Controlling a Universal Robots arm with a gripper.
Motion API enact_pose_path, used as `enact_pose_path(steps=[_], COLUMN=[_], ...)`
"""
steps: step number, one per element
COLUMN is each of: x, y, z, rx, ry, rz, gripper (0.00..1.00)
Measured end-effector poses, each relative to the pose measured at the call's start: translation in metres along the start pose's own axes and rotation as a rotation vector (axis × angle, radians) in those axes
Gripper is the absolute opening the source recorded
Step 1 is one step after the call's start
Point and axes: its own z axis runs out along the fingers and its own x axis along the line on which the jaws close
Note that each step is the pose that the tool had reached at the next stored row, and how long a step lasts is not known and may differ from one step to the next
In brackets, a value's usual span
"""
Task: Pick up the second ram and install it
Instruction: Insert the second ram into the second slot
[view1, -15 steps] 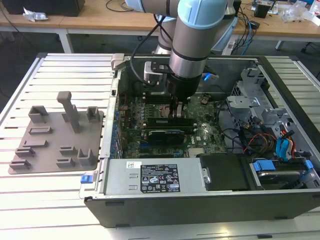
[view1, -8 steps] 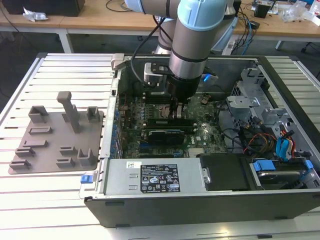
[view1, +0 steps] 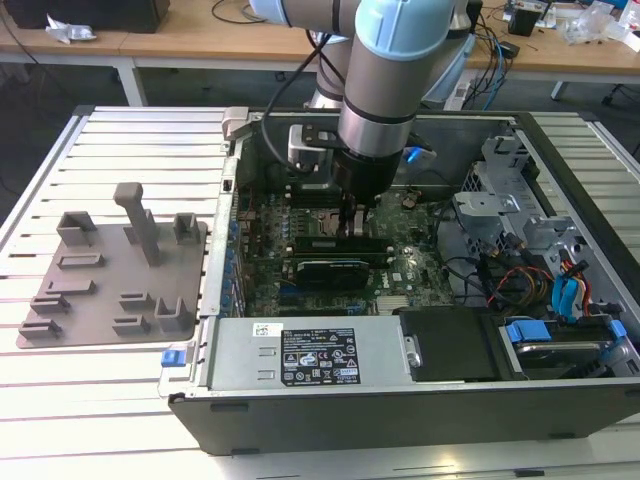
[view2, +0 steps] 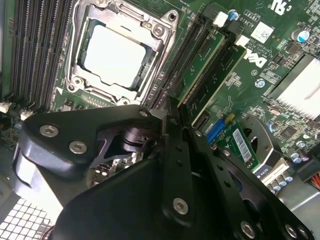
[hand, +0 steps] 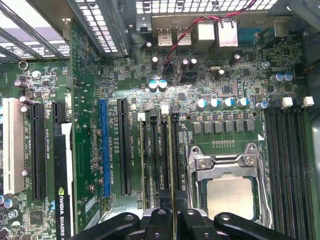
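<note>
**Jaws pinched on the stick at the slot bank**

Jaws stand almost closed. My gripper (hand: 175, 220) shows only a sliver of gap, and the thin green edge of the second ram (hand: 173, 165) runs through it, so I judge the stick gripped. It stands on edge among the memory slots (hand: 159, 150), just beside the processor socket (hand: 227, 192), near the middle of the motherboard (hand: 225, 75). To seat it well, as I judge: hold the stick square to its slot, match the notch, and press straight and evenly along its length.
</note>
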Motion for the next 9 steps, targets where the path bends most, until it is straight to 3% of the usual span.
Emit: enact_pose_path(steps=[9], x=[0.0002], y=[-0.0004], z=[0.0002], rx=[-0.0003], ry=[0.0009], rz=[-0.011], gripper=[0.13])
